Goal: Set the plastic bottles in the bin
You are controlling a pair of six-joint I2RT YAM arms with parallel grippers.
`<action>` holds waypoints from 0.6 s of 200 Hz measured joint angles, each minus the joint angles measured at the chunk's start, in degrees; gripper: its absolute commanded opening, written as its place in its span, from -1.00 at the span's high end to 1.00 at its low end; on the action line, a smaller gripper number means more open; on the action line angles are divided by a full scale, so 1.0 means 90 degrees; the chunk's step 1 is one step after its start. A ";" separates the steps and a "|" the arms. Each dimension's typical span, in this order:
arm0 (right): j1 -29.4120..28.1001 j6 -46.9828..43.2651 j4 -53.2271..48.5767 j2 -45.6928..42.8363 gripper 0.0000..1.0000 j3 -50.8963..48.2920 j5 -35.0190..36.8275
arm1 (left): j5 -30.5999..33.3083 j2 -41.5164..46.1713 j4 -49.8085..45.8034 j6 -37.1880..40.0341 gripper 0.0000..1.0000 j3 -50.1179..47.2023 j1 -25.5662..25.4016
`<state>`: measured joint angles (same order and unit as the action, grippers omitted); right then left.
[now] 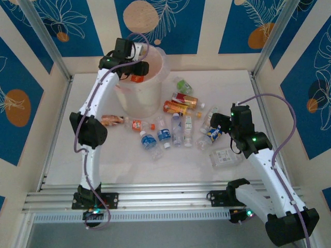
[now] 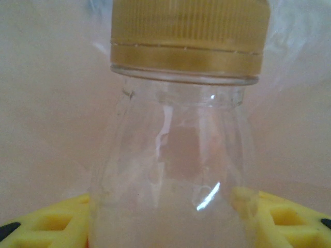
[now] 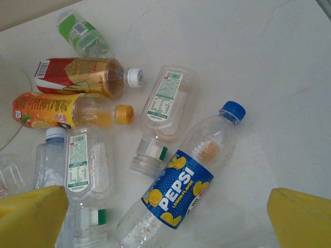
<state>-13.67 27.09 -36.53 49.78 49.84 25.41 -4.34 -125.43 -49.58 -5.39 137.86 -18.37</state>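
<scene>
Left gripper fingers pinch a gold-capped clear bottle over the bin: release is due; right gripper, fingers spread, hovers above the Pepsi bottle, descent probably next

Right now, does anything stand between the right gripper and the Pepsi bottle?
Nothing visible does. The Pepsi bottle lies uncovered on the table under the open right gripper. A clear white-labelled bottle lies close beside it, not over it.
</scene>
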 measured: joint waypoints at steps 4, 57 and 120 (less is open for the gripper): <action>-0.0002 0.0000 -0.0002 0.0000 -0.99 0.0000 0.0007 | -0.0005 -0.0029 -0.0022 0.0002 0.00 0.0005 0.0000; -0.0034 0.0019 -0.0068 0.0000 -0.99 0.0058 0.0092 | -0.0015 -0.0418 -0.0267 0.0087 -0.04 0.0012 0.0000; -0.0078 0.0039 -0.0092 0.0000 -0.99 0.0058 0.0185 | 0.0044 -0.0709 -0.0386 0.0223 -0.32 0.0036 0.0000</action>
<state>-14.37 27.44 -37.36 49.78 50.37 27.07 -3.95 -131.81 -53.06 -3.38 138.19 -18.37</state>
